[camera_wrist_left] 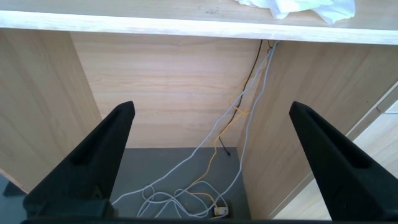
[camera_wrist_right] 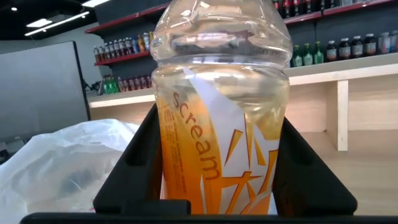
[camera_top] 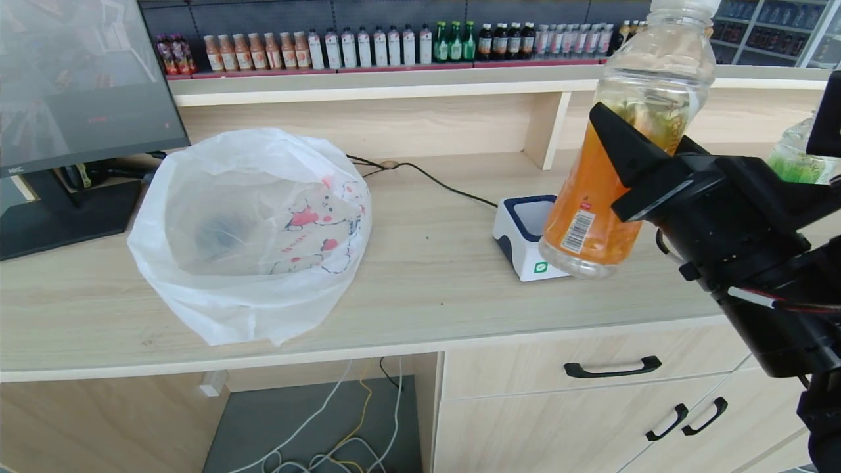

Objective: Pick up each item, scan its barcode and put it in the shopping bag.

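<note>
One bottle [camera_top: 611,164] hangs clamped in the right gripper [camera_wrist_right: 221,168] over the scanner [camera_top: 525,236]; left gripper [camera_wrist_left: 208,155] gapes below the counter [camera_wrist_left: 155,25].

The right gripper [camera_top: 640,141] grips a bottle [camera_top: 611,197] at mid-height, its black finger pressed across the front; the bottle tilts, cap end up, half full of orange drink, barcode facing the camera; its base hangs just in front of the white and blue scanner [camera_top: 522,240], hiding part of it; the scanner sits on the counter [camera_top: 427,276]; a cable [camera_top: 433,179] runs from it towards the back wall; well to the left an open white bag [camera_top: 253,236] stands on the counter, mouth up; a monitor [camera_top: 79,79] stands behind it at the far left; a green bottle [camera_top: 798,161] shows at the right edge; rows of drinks [camera_top: 394,46] line the back shelf; drawers [camera_top: 612,369] sit below the counter; wires [camera_top: 341,427] trail on the floor.
</note>
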